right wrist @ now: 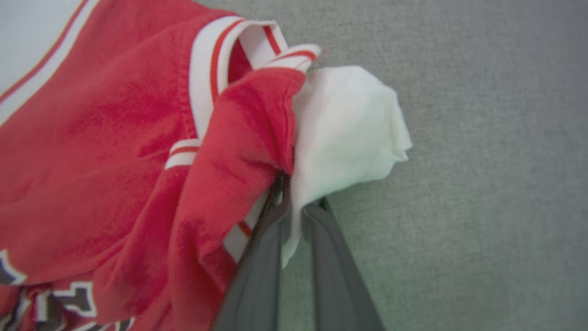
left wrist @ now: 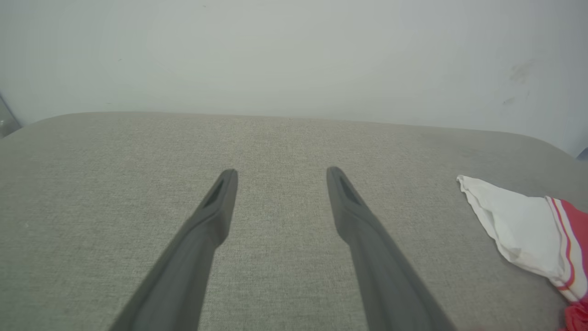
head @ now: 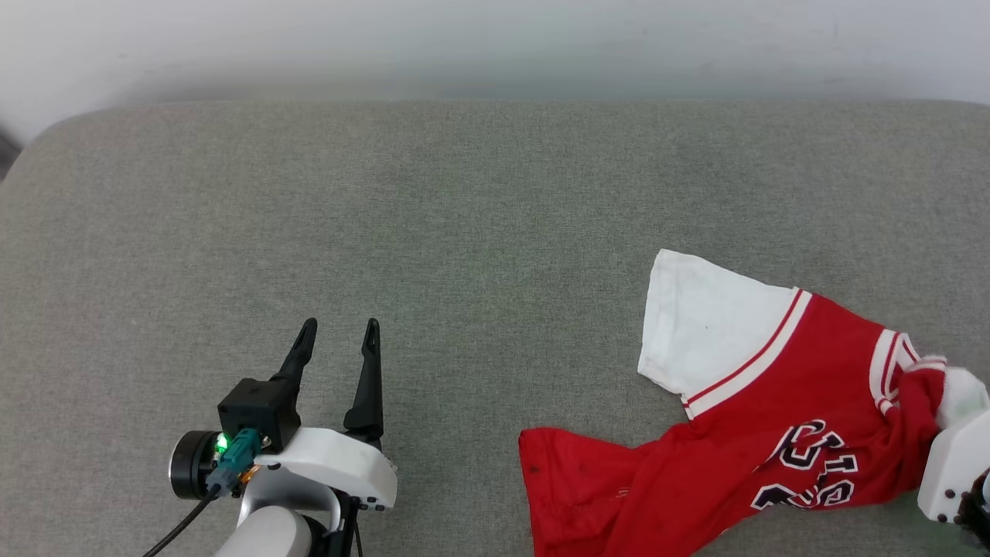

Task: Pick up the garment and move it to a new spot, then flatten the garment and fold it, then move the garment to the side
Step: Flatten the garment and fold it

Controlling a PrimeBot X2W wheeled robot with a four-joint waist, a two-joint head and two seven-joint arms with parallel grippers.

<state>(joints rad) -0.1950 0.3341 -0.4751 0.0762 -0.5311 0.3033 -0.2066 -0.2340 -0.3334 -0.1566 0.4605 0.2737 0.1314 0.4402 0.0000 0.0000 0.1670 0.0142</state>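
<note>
Grips the garment (right wrist: 115,138) with the right end effector (right wrist: 297,202): dark fingers pressed narrow, nearly together, on a bunch of white sleeve and red cloth just beside the striped collar trim. In the right wrist view, shows white cloth puffing out past the fingertips and a red fold draped to their left, with part of the black, white-outlined lettering at the lower left corner.

From the head view, places the garment on the right part of the grey cushion (head: 464,193), crumpled and not flat. Lies with one white sleeve spread toward the far middle, edged by a white-and-red stripe, the red body slanting from there toward the near edge, and a red flap of hem reaching leftward at the bottom. Bears letters and part of a number on the red chest, twisted and partly hidden in folds. Bunches up at the right edge of that view, where the right arm's pale wrist (head: 955,464) comes in.

Holds the left end effector (head: 341,329) wide and empty at the lower left of the head view, well apart from the garment and raised clear above the cushion. Points its fingers toward the pale wall (head: 495,46). In the left wrist view, catches the white sleeve and a strip of red at the right edge, off to the side of the spread fingers and not touching them.
</note>
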